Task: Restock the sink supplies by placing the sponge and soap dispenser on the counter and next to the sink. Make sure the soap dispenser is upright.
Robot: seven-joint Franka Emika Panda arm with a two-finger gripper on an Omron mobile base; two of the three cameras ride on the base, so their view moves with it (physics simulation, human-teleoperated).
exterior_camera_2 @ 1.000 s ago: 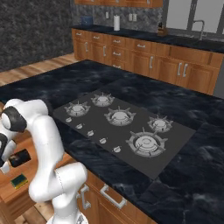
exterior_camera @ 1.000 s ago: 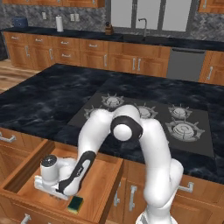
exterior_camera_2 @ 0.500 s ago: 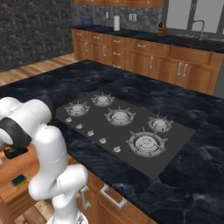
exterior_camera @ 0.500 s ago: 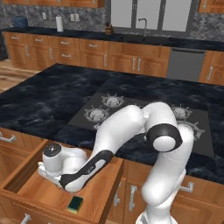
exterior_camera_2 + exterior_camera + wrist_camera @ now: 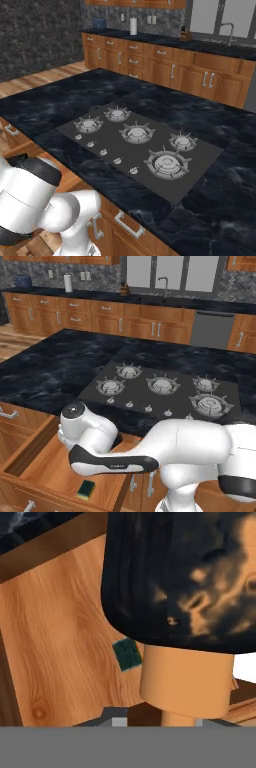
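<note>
Arm reaches over the open drawer [image 5: 42, 466] under the island. Hand view: soap dispenser [image 5: 185, 587] very close to the lens, dark body above, orange-gold neck toward the gripper, so it looks inverted or tilted relative to the hand. Gripper seems closed on the soap dispenser, though the fingertips themselves are hidden; a judgement, not certain.

Sponge [image 5: 86, 489] lies on the drawer floor near its front edge, apart from the arm.

Risks: a hold near the pump neck may let the bottle swing or slip on the lift; it could clip the drawer wall or the bench edge above; it may arrive not upright.

Left base view gives the drawer and sponge layout plus the far sink [image 5: 165, 298]. Hand view gives the bottle's orientation, with the sponge as a green patch.
</note>
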